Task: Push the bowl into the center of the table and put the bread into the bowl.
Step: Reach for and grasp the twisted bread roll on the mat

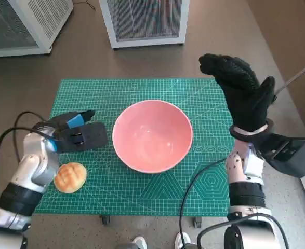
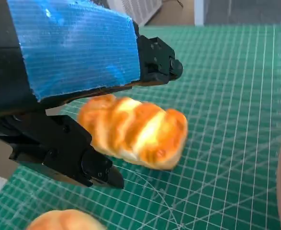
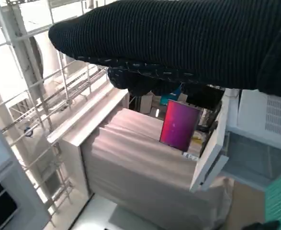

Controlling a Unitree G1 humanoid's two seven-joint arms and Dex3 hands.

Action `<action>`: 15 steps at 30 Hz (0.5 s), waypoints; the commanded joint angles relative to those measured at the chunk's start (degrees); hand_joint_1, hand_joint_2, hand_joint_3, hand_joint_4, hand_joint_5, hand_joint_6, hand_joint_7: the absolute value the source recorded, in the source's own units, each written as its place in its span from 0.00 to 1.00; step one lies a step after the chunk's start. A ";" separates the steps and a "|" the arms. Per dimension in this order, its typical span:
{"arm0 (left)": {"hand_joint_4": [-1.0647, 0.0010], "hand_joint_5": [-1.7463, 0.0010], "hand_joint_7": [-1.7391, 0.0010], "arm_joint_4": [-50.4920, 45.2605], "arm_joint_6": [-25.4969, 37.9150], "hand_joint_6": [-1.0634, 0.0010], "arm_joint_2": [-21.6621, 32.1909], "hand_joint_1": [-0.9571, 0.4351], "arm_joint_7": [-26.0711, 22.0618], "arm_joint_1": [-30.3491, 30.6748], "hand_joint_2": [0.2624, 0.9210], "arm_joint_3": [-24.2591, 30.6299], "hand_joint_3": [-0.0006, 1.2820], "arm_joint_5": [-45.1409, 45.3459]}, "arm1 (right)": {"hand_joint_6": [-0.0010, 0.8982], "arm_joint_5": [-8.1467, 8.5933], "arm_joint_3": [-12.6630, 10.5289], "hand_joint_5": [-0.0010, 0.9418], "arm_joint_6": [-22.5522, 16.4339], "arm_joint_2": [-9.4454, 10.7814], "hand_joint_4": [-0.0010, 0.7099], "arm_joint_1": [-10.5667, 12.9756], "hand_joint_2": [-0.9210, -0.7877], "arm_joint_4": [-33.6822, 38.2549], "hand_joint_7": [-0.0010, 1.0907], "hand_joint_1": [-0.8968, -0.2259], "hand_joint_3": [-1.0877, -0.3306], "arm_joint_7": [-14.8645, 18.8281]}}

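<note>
Green cutting-mat covers the tabletop, and the pink bowl sits about at its centre. One bread roll lies at the bowl's eight o'clock. The left hand, at nine o'clock, grips a second, elongated bread piece, so its path runs toward three o'clock. The right hand hovers raised at two o'clock, fingers spread, holding nothing.

A green cutting mat is covering the table. A pink bowl is sitting at its centre, and a round bread roll is lying at eight o'clock from it.
</note>
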 commanded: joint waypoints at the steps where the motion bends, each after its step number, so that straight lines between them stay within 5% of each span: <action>1: 0.80 0.99 0.97 3.83 -2.39 0.69 -0.71 0.68 1.60 -2.01 0.75 -0.56 0.02 1.64 | 0.41 -0.87 0.32 0.00 0.13 -0.15 0.34 1.41 0.00 -0.12 0.00 0.48 0.62 -0.16; 10: 0.70 0.98 0.97 11.07 -5.36 0.61 -1.98 0.68 2.55 -3.68 0.79 -1.55 0.02 2.92 | 0.41 -0.34 0.37 0.00 0.73 -0.21 0.34 1.85 0.00 -1.13 0.01 0.48 0.61 0.02; 15: 0.51 0.95 0.96 15.44 -5.98 0.52 -2.93 0.67 3.13 -5.06 0.82 -2.22 0.03 3.64 | 0.41 -0.34 0.53 0.00 1.20 -0.16 0.34 2.27 0.00 -2.16 0.01 0.47 0.61 -0.27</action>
